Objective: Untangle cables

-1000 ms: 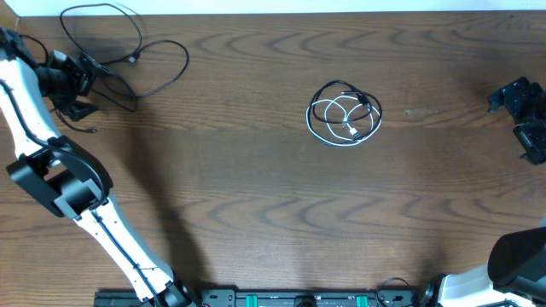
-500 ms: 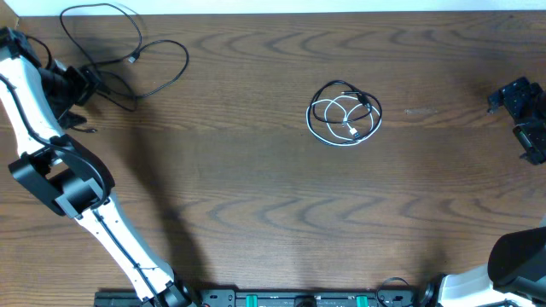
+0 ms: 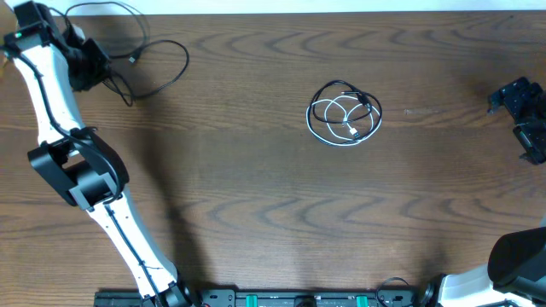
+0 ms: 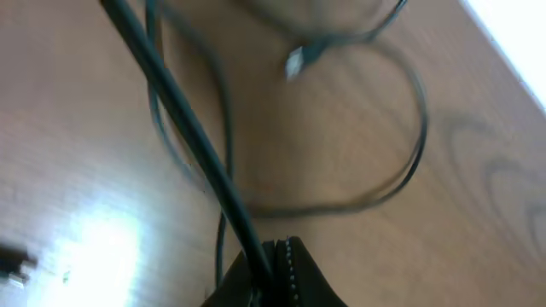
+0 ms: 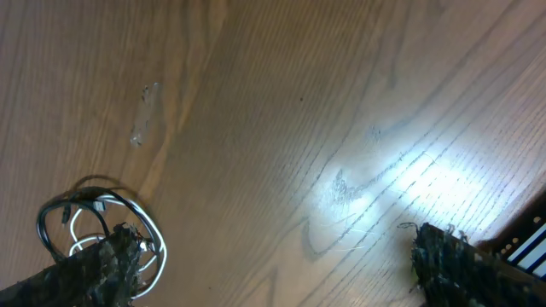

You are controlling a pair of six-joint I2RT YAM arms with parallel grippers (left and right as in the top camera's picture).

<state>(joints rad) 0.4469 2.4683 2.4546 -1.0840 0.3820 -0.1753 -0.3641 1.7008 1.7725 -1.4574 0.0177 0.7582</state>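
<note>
A long black cable lies in loose loops at the far left corner of the table. My left gripper is shut on a stretch of it. In the left wrist view that strand runs diagonally into the closed jaws, and the cable's small plug end lies beyond on the wood. At the table's middle, a white cable and a second black cable are coiled together. My right gripper stands open at the far right, well away from that coil, with nothing between its fingers.
The table's far edge runs close behind the left gripper and the black loops. A faint smear marks the wood between the coil and the right gripper. The arms' bases and a black rail line the near edge.
The left gripper has shut on the black cable and swung toward the far edge, pulling the near strands with it. The centre coil and right gripper have not moved.
</note>
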